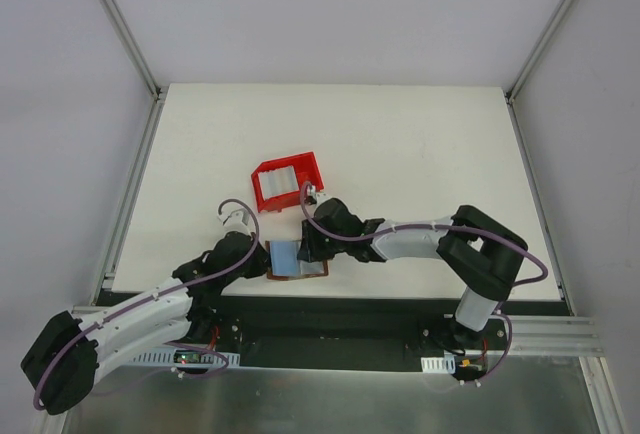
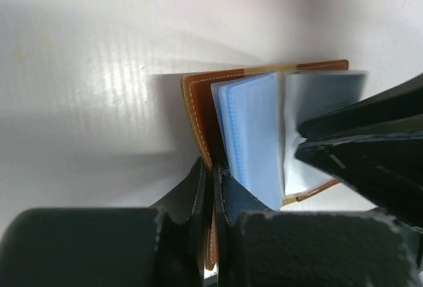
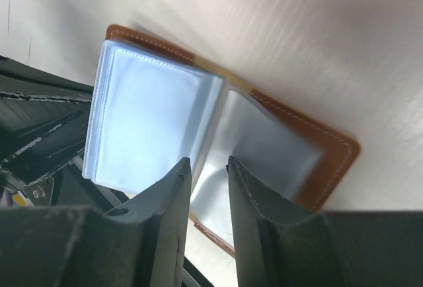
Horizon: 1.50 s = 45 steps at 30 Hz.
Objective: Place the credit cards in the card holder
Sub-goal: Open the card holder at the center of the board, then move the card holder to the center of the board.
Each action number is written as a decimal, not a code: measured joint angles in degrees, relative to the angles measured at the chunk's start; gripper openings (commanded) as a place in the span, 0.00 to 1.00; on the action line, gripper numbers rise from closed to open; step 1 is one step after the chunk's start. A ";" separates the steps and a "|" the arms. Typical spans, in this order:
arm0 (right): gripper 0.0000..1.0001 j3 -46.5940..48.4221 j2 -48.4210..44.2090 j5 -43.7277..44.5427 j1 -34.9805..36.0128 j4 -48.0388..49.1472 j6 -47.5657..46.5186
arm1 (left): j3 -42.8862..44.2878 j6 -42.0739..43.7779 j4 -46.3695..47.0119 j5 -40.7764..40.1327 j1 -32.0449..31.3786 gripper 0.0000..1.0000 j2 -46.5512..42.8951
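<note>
The brown card holder (image 1: pixel 293 259) lies open near the table's front edge, its pale blue plastic sleeves (image 2: pixel 254 128) fanned up. My left gripper (image 2: pixel 213 171) is shut on the holder's brown cover edge (image 2: pixel 198 108) and sits at the holder's left side (image 1: pixel 266 260). My right gripper (image 3: pixel 209 168) hovers over the sleeves (image 3: pixel 152 115) with a narrow gap between its fingers and nothing in it. It sits at the holder's upper right (image 1: pixel 309 249). Pale grey credit cards (image 1: pixel 283 180) lie in the red tray.
The red tray (image 1: pixel 268 194) stands just behind the holder, close to my right wrist. The right arm (image 1: pixel 470 244) bends across the table's front right. The table's front edge runs just below the holder.
</note>
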 measured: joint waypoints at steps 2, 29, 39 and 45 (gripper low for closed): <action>0.32 0.00 -0.42 -0.22 -0.85 -0.63 -0.57 | -1.57 -3.04 0.13 -0.35 -0.02 0.00 -0.22; 0.57 9.33 -8.83 0.31 -12.52 -12.59 -7.45 | 0.79 -1.36 -3.39 -2.19 -0.02 0.00 -0.79; 0.59 30.21 0.90 4.31 -16.68 -23.80 -14.51 | 2.80 2.38 -4.13 -1.86 -0.02 0.00 -0.09; 0.59 34.86 9.07 6.05 -17.31 -28.22 -17.31 | 2.80 3.43 -4.17 -1.22 -0.02 0.00 -0.31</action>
